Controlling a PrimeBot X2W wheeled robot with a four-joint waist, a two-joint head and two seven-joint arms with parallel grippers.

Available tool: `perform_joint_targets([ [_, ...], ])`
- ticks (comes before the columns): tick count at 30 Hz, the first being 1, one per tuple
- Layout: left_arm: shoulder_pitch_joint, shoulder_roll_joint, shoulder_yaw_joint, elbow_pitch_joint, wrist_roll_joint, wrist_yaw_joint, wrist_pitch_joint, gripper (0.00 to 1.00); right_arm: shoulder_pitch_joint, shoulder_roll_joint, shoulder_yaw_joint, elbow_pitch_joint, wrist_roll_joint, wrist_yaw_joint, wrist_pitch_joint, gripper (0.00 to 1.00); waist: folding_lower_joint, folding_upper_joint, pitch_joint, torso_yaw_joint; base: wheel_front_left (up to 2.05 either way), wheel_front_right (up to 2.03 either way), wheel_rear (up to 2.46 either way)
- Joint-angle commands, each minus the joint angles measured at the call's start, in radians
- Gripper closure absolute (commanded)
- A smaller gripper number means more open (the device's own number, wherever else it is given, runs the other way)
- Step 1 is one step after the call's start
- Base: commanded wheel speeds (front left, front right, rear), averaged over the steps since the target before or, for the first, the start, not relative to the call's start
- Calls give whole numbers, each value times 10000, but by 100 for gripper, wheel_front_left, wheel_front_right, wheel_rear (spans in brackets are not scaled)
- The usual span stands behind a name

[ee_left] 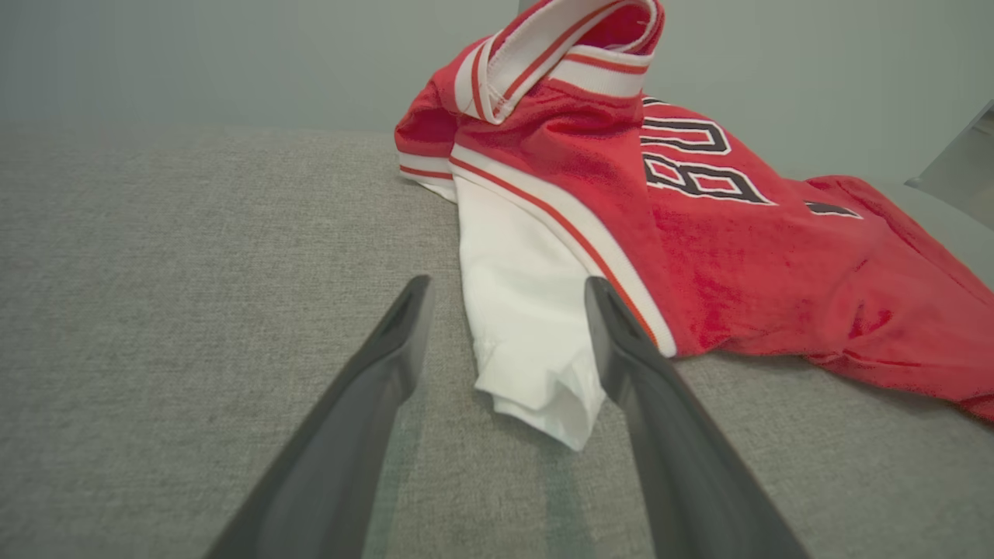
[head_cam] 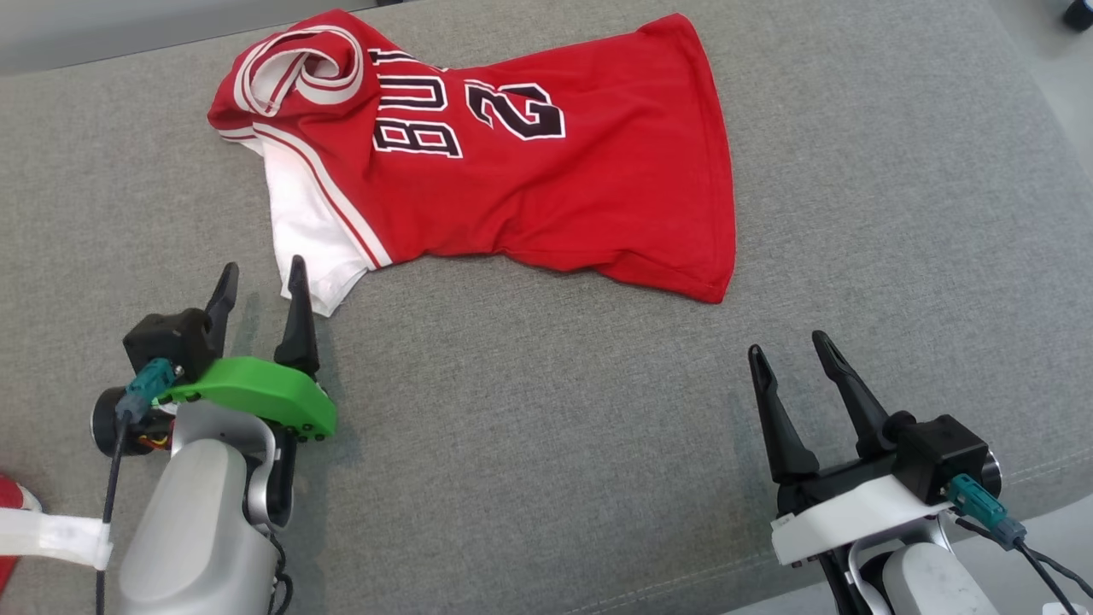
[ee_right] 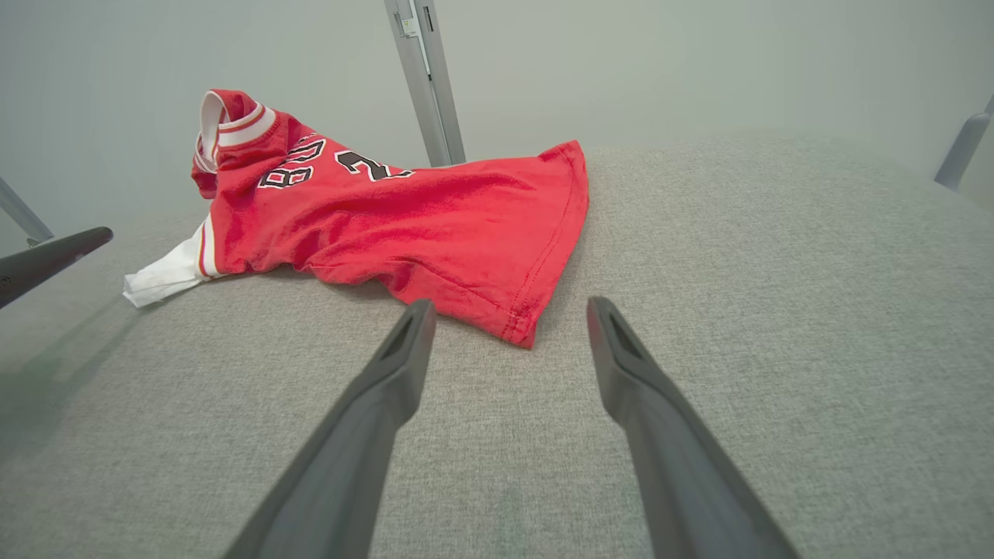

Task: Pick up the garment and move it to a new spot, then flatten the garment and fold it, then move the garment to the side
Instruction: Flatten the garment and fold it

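Over on the left, the left tool [head_cam: 263, 266] sits low on the grey fabric-covered worktop [head_cam: 529, 427], fingers spread wide with nothing gripped. In its wrist view the left tool [ee_left: 506, 283] frames the end of the white sleeve [ee_left: 528, 310], which lies limp on the surface between the two dark fingers. From the head view that white sleeve [head_cam: 303, 231] pokes out just beside the inner finger, and I can't tell whether they touch. Moving across, the red basketball jersey [head_cam: 555, 196] is sprawled over the far middle of the worktop. It's rumpled, with its striped collar [head_cam: 299, 73] curled up at the left end, black-and-white lettering and a number across the chest, and the hem [head_cam: 721, 179] fanned out to the right. Further right and nearer, the right tool [head_cam: 787, 343] hovers wide open and empty. In its wrist view the right tool [ee_right: 509, 303] points at the hem corner [ee_right: 520, 330], which lies just ahead of the fingertips.
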Motion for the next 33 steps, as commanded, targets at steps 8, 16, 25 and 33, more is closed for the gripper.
perform_joint_targets([
  [8,-1371,431,25,2362,-174,-18,1203,0,-102,-25,129,18,123,-14,-26,0,0,0,-86,-566,0,0,0],
  [16,-1908,463,-215,3943,-235,-458,1387,100,52,1,6,2,106,-14,-26,0,0,0,-229,-675,0,0,0],
  [25,-1397,656,-974,2660,1186,280,-405,100,401,-59,-119,58,263,-14,-26,0,0,0,-748,321,0,0,0],
  [33,303,1293,-1860,-785,2897,1694,-15,100,515,-99,-55,165,380,-14,-26,0,0,0,-1208,1408,0,0,0],
])
